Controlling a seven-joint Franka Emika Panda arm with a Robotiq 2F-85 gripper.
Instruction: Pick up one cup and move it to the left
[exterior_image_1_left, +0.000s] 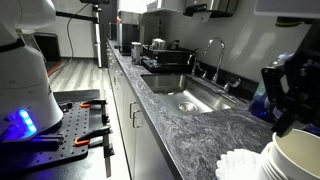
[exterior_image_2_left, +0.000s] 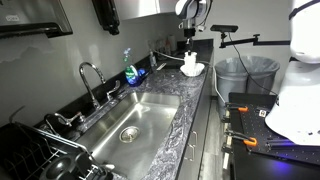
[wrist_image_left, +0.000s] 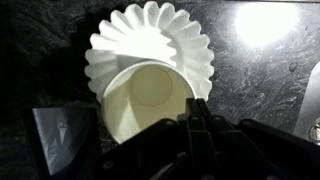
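Observation:
In the wrist view I look down into the open mouth of an off-white paper cup (wrist_image_left: 140, 100). It sits in front of flat white ruffled paper filters (wrist_image_left: 150, 35). My gripper (wrist_image_left: 195, 108) has its two fingers pressed together on the cup's right rim. In an exterior view my gripper (exterior_image_1_left: 283, 120) hangs just above nested off-white cups (exterior_image_1_left: 295, 155) at the counter's near end, beside the filters (exterior_image_1_left: 240, 165). In an exterior view my gripper (exterior_image_2_left: 190, 48) is over the cup (exterior_image_2_left: 190, 63) at the counter's far end. I cannot tell whether the cup is lifted.
A steel sink (exterior_image_1_left: 195, 100) with a faucet (exterior_image_1_left: 215, 50) is set in the dark marbled counter; it also shows in an exterior view (exterior_image_2_left: 130, 125). A dish rack with pots (exterior_image_1_left: 165, 55) stands beyond it. A blue soap bottle (exterior_image_2_left: 130, 72) stands by the wall. A grey bin (exterior_image_2_left: 245, 75) stands on the floor.

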